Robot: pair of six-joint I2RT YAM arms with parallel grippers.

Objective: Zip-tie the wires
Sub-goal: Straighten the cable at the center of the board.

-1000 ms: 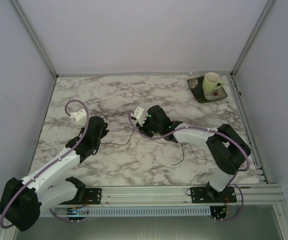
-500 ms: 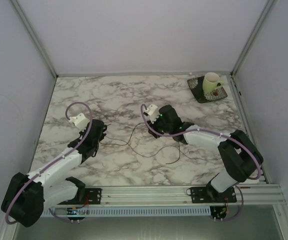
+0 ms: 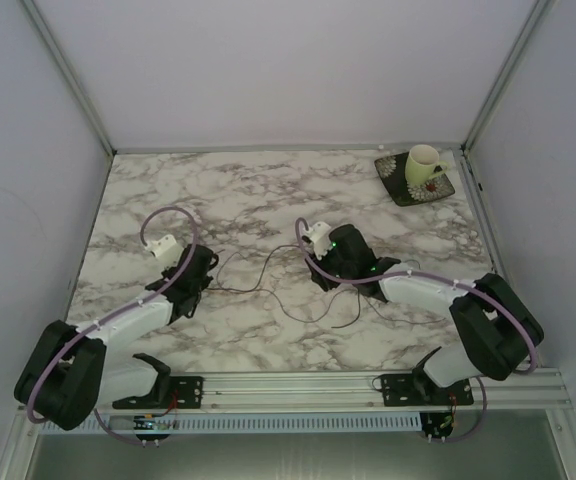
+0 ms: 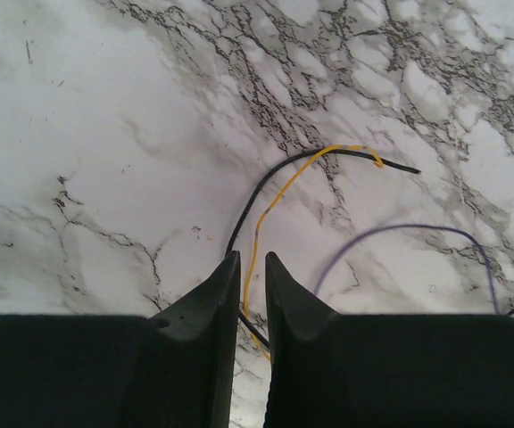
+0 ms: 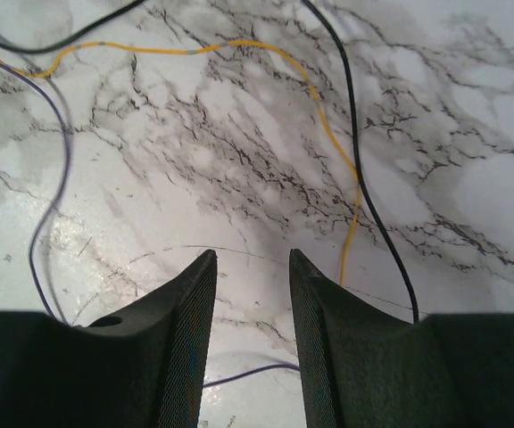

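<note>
since the wires (image 3: pixel 276 295) lie slack on the marble table (image 3: pixel 178 190) between the two arms, i judge that both tools are set low over them to gather strands before any tie goes on (a reading, not something observed). the left gripper (image 4: pixel 250 260) shows only a narrow slit between its fingers. the yellow wire (image 4: pixel 279 198) runs into that slit and the black wire (image 4: pixel 259 192) passes under the tips, but the slit looks wider than either strand, so i read nothing as clamped. the right gripper (image 5: pixel 252 259) stands moderately wide over the purple wire, holding nothing, with strands lying to either side. count: three wires by colour (black, yellow and the purple wire (image 4: pixel 400 229)), two grippers, one cup (image 3: pixel 424 163) on one plate (image 3: pixel 408 192) at the far right corner, well apart. no zip tie is visible in any view.
</note>
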